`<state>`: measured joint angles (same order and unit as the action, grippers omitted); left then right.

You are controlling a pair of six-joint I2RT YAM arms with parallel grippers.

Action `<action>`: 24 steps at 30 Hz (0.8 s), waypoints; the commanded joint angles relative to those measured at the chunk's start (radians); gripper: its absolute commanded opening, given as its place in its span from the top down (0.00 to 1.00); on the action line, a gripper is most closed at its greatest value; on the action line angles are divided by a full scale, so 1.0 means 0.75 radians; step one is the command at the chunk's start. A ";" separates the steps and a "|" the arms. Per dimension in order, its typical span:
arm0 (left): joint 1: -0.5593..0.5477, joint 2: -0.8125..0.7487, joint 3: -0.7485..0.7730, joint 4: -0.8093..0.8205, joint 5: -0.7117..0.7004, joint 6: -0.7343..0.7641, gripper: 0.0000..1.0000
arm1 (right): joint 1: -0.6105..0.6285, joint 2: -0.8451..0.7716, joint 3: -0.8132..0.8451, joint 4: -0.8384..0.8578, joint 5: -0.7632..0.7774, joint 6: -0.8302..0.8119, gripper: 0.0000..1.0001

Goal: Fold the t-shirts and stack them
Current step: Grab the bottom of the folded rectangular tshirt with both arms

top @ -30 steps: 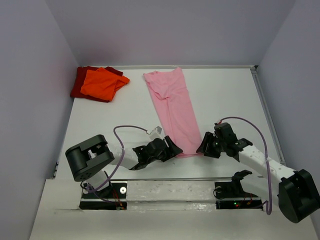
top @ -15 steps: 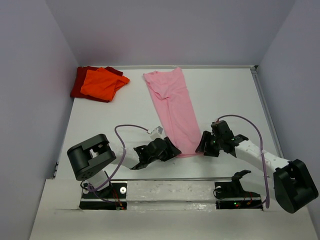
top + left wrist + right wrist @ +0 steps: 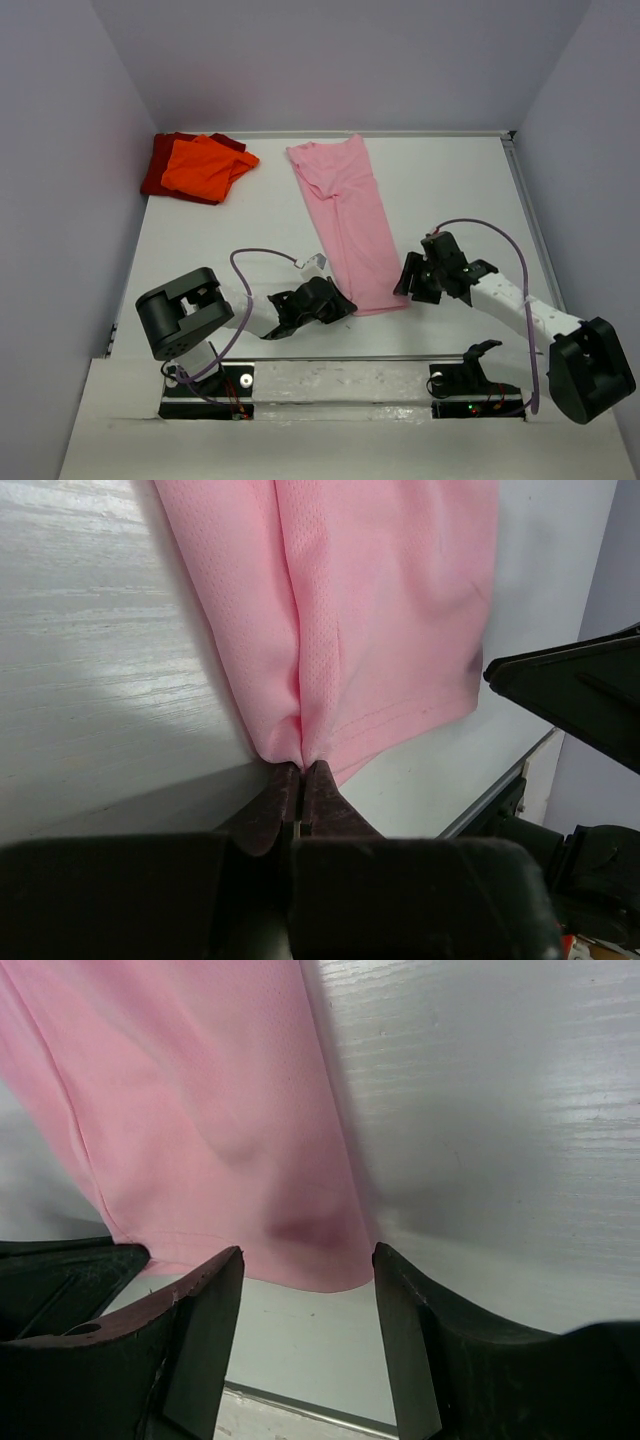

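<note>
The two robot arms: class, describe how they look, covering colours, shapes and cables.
Both the left arm and the right arm have a bulky, rounded black base joint, a white link and a black wrist. A thin purple cable loops over each. The left end effector and right end effector are black, each with two flat, tapering fingers.

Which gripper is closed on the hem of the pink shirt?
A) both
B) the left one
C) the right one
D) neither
B: the left gripper pinches a hem corner of the pink shirt, while the right gripper stands open at the other corner.
</note>
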<state>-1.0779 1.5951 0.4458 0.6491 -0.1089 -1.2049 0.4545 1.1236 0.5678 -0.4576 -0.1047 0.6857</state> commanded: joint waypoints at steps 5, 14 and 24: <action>0.003 0.041 -0.044 -0.186 -0.047 0.081 1.00 | 0.016 0.042 0.036 0.001 0.031 -0.025 0.40; 0.005 0.011 -0.050 -0.186 -0.047 0.087 1.00 | 0.016 0.064 -0.008 0.086 -0.012 -0.027 0.57; 0.018 -0.065 -0.077 -0.188 -0.051 0.097 1.00 | 0.046 0.026 -0.068 0.101 -0.053 0.018 0.52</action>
<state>-1.0748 1.5661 0.4301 0.6312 -0.1093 -1.1820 0.4606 1.1725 0.5350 -0.4194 -0.1249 0.6804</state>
